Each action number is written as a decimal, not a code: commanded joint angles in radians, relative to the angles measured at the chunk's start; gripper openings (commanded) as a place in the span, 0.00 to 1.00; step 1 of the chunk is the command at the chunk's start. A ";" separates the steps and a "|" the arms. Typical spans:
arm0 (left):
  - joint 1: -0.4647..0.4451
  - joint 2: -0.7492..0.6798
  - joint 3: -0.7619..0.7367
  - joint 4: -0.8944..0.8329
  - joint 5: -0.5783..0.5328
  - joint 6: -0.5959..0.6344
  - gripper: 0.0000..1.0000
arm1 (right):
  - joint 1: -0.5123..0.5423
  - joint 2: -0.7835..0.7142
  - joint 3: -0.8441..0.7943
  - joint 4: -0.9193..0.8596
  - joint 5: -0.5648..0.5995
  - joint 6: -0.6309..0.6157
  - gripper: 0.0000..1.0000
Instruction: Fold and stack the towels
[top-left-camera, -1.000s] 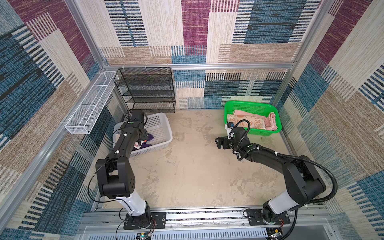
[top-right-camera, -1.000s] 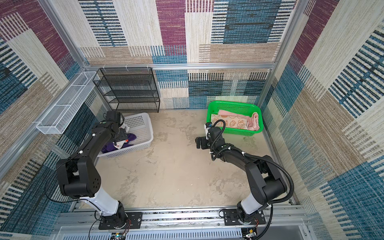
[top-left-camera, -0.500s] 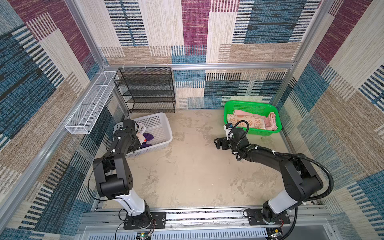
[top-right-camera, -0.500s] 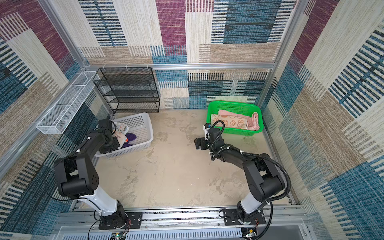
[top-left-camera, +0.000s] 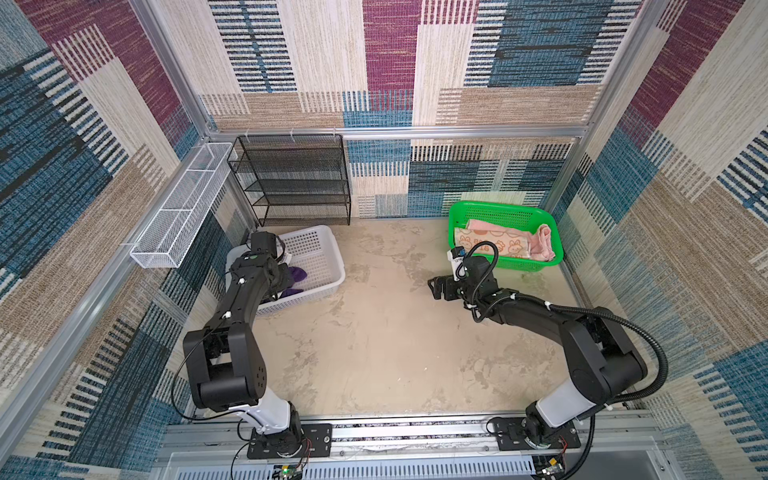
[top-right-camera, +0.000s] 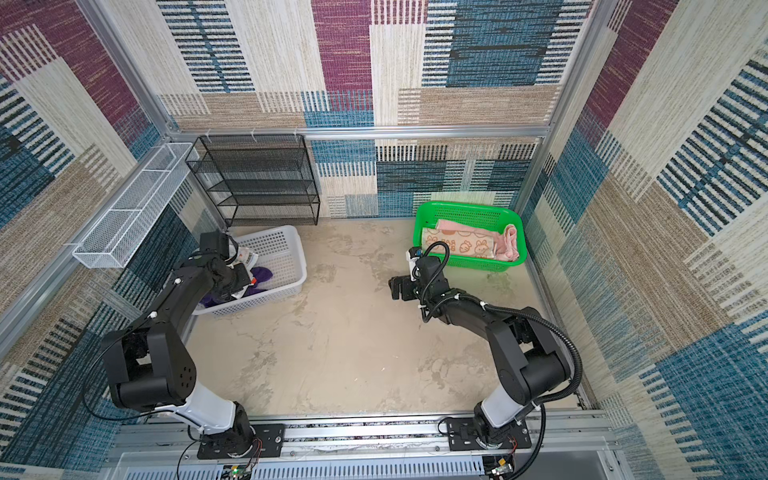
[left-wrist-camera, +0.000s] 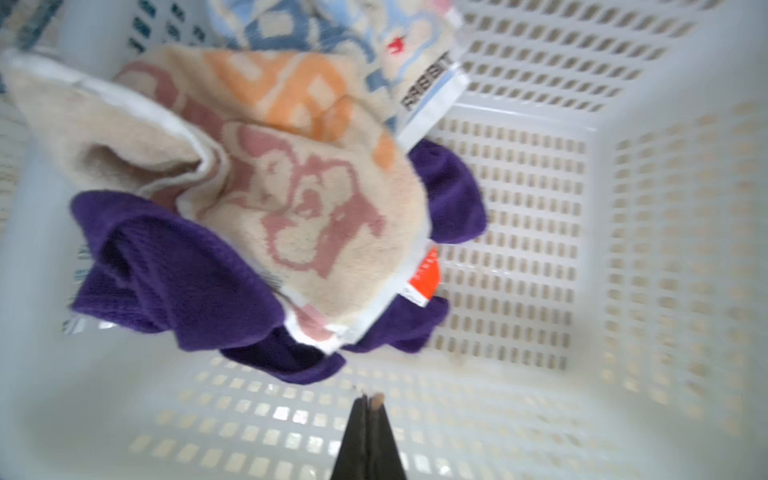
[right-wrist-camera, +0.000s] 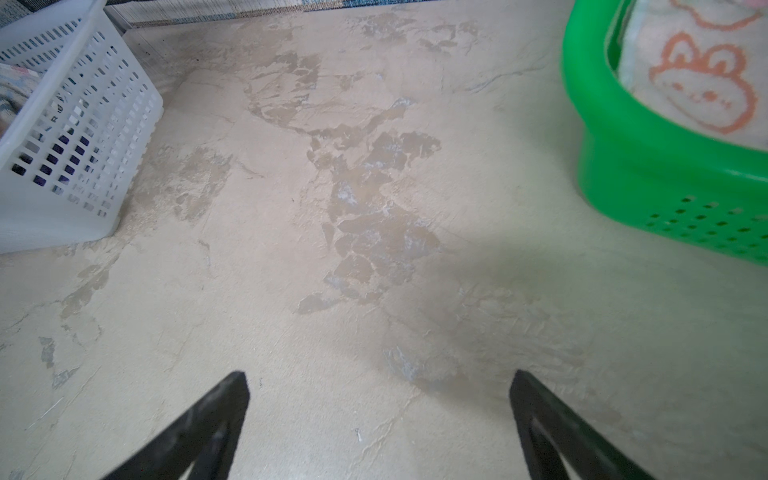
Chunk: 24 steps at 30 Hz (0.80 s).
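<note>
Left hand (left-wrist-camera: 368, 401): lowered into the white basket (left-wrist-camera: 623, 174), fingers pressed together with no cloth between them, just short of the purple towel (left-wrist-camera: 178, 282); probably a pinch that caught nothing. Lettered towel (left-wrist-camera: 299, 195): crumpled on top of the purple towel and covering most of it, so it likely has to come out first. Right hand (right-wrist-camera: 378, 378): spread wide and empty, hovering over the bare table (top-left-camera: 395, 340), apparently waiting to help. Green basket (top-left-camera: 505, 210): holds the cartoon towel (top-left-camera: 486, 246) lying flat, with the pink towel (top-left-camera: 544, 245) bunched beside it. Black wire shelf (top-left-camera: 291, 178): stands behind, obstructing nothing.
</note>
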 joint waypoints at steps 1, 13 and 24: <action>-0.027 -0.042 0.017 0.005 0.074 0.018 0.00 | 0.002 0.007 0.008 0.038 -0.022 -0.014 1.00; -0.094 -0.177 0.098 0.006 0.196 0.000 0.00 | 0.002 -0.081 -0.044 0.074 -0.026 0.004 1.00; -0.080 -0.230 0.084 -0.018 0.020 -0.028 0.15 | 0.002 -0.116 -0.085 0.089 -0.014 0.007 1.00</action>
